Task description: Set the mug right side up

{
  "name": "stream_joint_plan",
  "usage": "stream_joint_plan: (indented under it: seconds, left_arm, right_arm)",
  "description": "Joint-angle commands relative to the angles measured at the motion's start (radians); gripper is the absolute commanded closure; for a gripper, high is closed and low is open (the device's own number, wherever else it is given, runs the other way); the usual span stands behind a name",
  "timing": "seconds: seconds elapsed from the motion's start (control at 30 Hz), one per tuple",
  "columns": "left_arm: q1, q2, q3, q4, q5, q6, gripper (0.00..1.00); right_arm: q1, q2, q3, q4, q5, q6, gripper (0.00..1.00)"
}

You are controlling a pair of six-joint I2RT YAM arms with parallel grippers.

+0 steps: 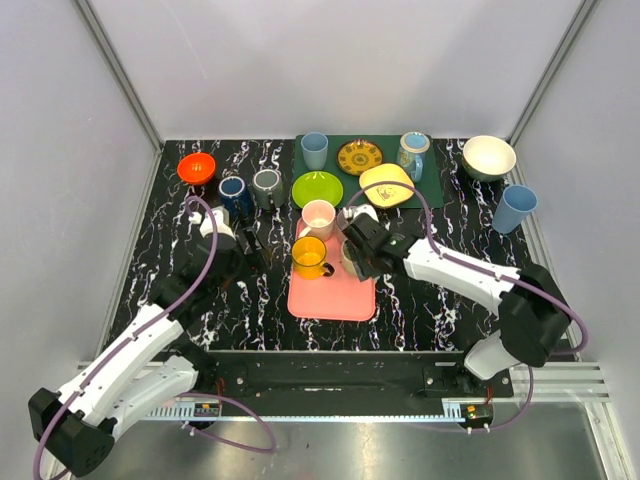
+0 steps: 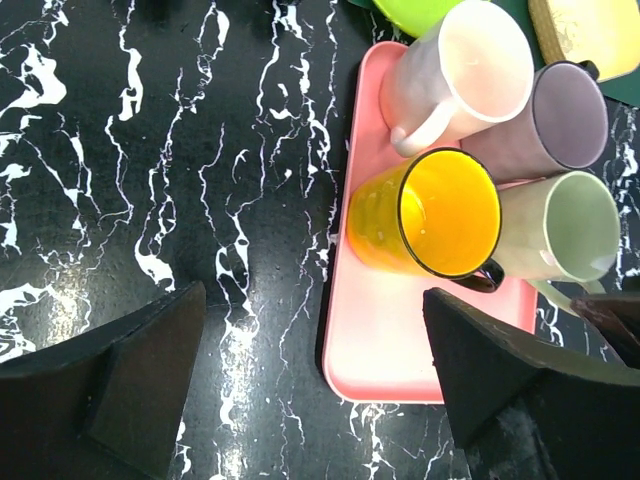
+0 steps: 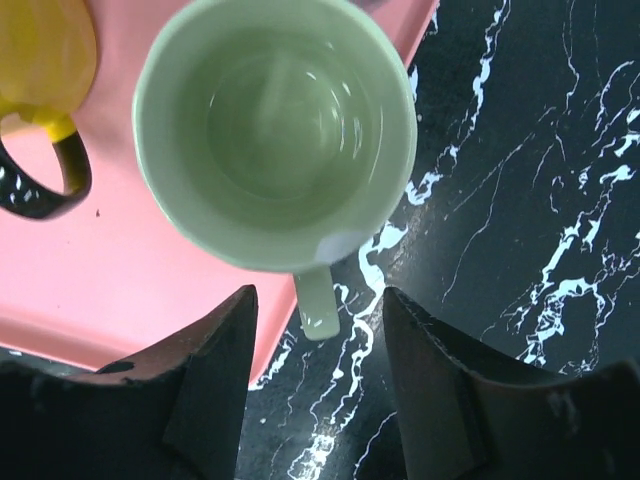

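A pale green mug stands mouth up at the right edge of the pink tray, its handle pointing out over the black table. My right gripper is open just above it, one finger on each side of the handle and not touching it. In the top view the right gripper covers this mug. My left gripper is open and empty over the table by the tray's left edge. The green mug also shows there, beside a yellow mug, a pink mug and a purple mug, all mouth up.
Behind the tray stand a green bowl, a grey mug, a dark blue mug, an orange bowl, a light blue cup, a patterned plate, a yellow dish, a white bowl and a blue cup.
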State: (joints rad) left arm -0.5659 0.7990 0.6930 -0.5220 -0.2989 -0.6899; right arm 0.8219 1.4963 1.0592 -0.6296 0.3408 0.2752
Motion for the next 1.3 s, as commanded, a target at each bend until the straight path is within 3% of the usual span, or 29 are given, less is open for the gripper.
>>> stream_joint_plan:
  seconds: [0.0, 0.6, 0.83, 1.07, 1.27]
  left_arm:
    - [-0.003, -0.035, 0.013, 0.022, 0.037, 0.004, 0.08]
    - [-0.003, -0.03, -0.001, 0.045, 0.095, 0.003, 0.1]
    - [-0.003, -0.03, -0.015, 0.06, 0.104, -0.013, 0.12]
    - [-0.003, -0.032, -0.021, 0.063, 0.109, -0.019, 0.13]
    - [-0.003, -0.041, -0.027, 0.068, 0.112, -0.025, 0.14]
  right_arm:
    - [-0.001, 0.048, 0.094, 0.005, 0.061, -0.045, 0.43]
    - [-0.038, 0.117, 0.102, 0.027, -0.029, -0.087, 0.47]
    - [-0.052, 0.119, 0.076, 0.042, -0.077, -0.093, 0.68]
    - [-0.056, 0.119, 0.053, 0.045, -0.085, -0.079, 0.61]
    - [-0.059, 0.105, 0.053, 0.057, -0.098, -0.074, 0.74]
